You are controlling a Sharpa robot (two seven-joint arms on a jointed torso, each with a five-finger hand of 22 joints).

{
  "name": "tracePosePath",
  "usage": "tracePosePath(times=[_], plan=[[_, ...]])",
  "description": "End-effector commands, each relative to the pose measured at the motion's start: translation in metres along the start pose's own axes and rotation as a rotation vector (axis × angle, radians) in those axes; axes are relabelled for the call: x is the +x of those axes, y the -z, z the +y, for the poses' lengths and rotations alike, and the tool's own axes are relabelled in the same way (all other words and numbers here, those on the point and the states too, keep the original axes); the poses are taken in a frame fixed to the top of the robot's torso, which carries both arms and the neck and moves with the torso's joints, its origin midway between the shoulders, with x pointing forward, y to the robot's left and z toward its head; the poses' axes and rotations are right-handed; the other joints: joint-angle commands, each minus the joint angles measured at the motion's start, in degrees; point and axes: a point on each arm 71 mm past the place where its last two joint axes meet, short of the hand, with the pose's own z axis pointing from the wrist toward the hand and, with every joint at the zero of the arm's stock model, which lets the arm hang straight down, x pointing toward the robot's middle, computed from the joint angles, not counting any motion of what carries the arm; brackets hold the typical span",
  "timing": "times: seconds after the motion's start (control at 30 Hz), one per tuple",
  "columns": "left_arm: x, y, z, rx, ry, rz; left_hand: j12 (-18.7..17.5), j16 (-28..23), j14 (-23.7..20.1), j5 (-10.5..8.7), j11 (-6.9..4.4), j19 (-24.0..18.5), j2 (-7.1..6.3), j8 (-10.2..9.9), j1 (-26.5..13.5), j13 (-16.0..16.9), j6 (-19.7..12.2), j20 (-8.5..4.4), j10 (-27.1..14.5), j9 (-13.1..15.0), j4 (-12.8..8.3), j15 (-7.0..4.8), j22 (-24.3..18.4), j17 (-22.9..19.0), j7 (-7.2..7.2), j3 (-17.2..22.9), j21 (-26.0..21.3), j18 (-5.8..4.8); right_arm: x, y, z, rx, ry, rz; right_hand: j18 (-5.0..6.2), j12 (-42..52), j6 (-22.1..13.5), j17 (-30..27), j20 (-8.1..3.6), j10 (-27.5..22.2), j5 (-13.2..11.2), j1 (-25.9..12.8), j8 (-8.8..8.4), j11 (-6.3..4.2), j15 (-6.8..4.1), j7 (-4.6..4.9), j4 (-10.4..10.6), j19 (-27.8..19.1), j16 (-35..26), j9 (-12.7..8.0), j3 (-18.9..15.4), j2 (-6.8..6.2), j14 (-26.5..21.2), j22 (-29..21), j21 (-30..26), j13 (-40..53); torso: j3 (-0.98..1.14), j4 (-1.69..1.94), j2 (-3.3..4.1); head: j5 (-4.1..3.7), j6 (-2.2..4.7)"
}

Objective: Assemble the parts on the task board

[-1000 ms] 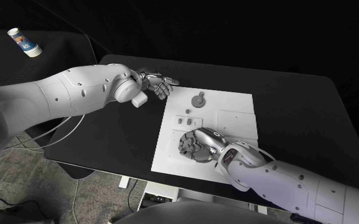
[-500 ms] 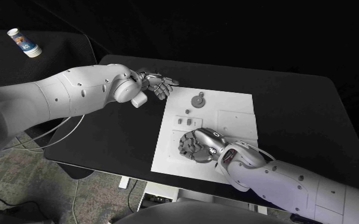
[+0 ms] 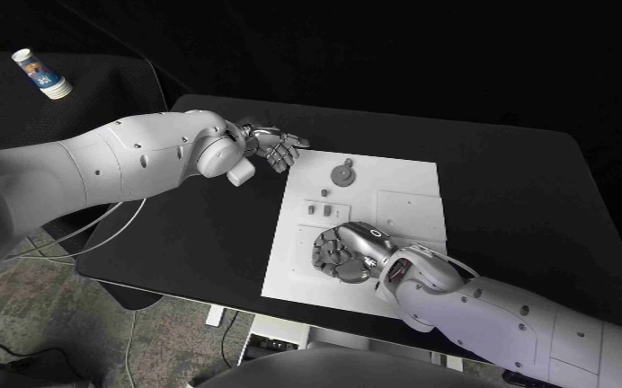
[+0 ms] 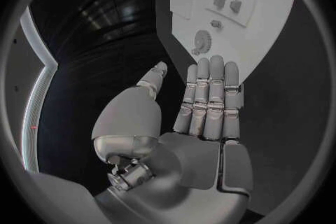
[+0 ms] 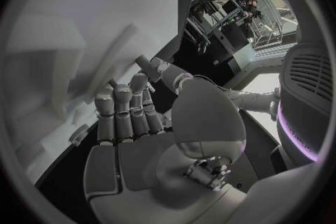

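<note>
On the black table (image 3: 519,181), a white task board (image 3: 408,204), with its long axis running away from the robot. At the far end of the board, a round grey part (image 3: 342,173) with a toothed rim, lying flat. A little nearer to the robot, one small part (image 3: 324,194), and then a pair of small block parts (image 3: 313,211) side by side, standing up a bit from the white surface. Too small to tell the exact form of them.

Right hand (image 3: 345,251) over the near end of the board, palm down, fingers side by side and lightly bent, thumb set apart. Holds a small grey cylindrical part, as far as the right wrist view shows. From this hand, the pair of blocks just beyond the fingertips, further along the board's long axis; the round part behind them, well apart.

Left hand (image 3: 270,147) beside the far left corner of the board, above the bare table, not touching the board. Fingers straight and close together, thumb apart, nothing in it. From this hand, the round part near, across the board's edge toward the robot's right.

Probably, therefore: right hand the nearer one for the small blocks, left hand the nearer one for the round part. For the right hand, likely a short reach forward along the board, no sideways travel needed.
</note>
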Motion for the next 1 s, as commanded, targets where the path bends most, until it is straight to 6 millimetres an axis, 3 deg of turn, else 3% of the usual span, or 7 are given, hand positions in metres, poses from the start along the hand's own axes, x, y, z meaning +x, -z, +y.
tracePosePath(times=[0.03, 0.6, 0.87, 1.0], plan=[[0.0015, -0.0003, -0.0016, 0.007, -0.003, 0.014, -0.4, -0.4, -0.5, -0.19, 0.03, -0.2, 0.6, -0.2, 0.1, -0.1, -0.5, 0.04, -0.4, -0.1, -0.2, 0.0, -0.1, 0.0, 0.12, 0.1, -0.3, 1.03, 0.0026, 0.0015, -0.0011, 0.008, 0.022, 0.029, 3.62, -0.3, 0.4, 0.1, -0.03, -0.4, -0.1, -0.4, 0.13, 0.02, -0.1, 0.15, -0.1, 0.3, 0.2, 0.1, -0.1, 0.08, -0.4, 0.1, 8.0, -0.1, 0.0, 0.0, -0.01, -0.03, -0.03], [0.0007, 0.0001, -0.0008, 0.005, -0.003, 0.013, -0.4, -0.4, -0.5, -0.19, 0.03, -0.2, 0.61, -0.2, 0.1, -0.1, -0.5, 0.05, -0.4, -0.1, -0.2, 0.0, -0.1, 0.0, 0.12, 0.1, -0.3, 1.02, 0.0015, 0.0013, -0.002, 0.021, 0.039, 0.034, 3.62, -0.4, 0.5, 0.2, -0.04, -0.9, -0.2, -0.5, 0.15, 0.13, -0.07, 0.34, -0.1, 0.2, 0.2, 0.1, -0.2, -0.2, -0.6, 0.1, 7.9, -0.1, -0.03, 0.0, -0.01, -0.13, 0.02], [0.0004, 0.0003, -0.0005, 0.004, -0.003, 0.012, -0.4, -0.4, -0.5, -0.19, 0.03, -0.3, 0.6, -0.2, 0.1, -0.1, -0.5, 0.05, -0.4, -0.1, -0.2, 0.01, -0.1, 0.0, 0.12, 0.1, -0.3, 1.02, -0.0012, 0.0007, -0.0028, 0.03, 0.043, 0.016, 3.56, -0.2, -4.5, 0.8, -0.11, -2.7, -0.2, -1.1, -2.49, 0.66, 0.16, 0.02, -0.6, -0.3, 0.6, -1.1, -1.7, -1.3, -1.9, 0.2, 7.4, -0.1, -0.02, 0.01, -0.01, -0.21, 0.1], [0.0002, 0.0004, -0.0002, 0.003, -0.003, 0.012, -0.4, -0.4, -0.5, -0.19, 0.03, -0.3, 0.6, -0.2, 0.1, -0.1, -0.5, 0.05, -0.4, -0.1, -0.2, 0.01, -0.1, 0.0, 0.12, 0.1, -0.3, 1.01, -0.0023, 0.001, -0.0036, 0.033, 0.045, 0.01, 3.55, -0.1, -6.1, 0.9, -0.14, -3.1, -0.2, -1.1, -3.03, 0.73, 0.2, 0.22, -0.8, -0.4, 0.8, -1.5, -2.3, -1.52, -2.2, 0.2, 7.4, -0.1, -0.01, 0.0, -0.01, -0.27, 0.19]])
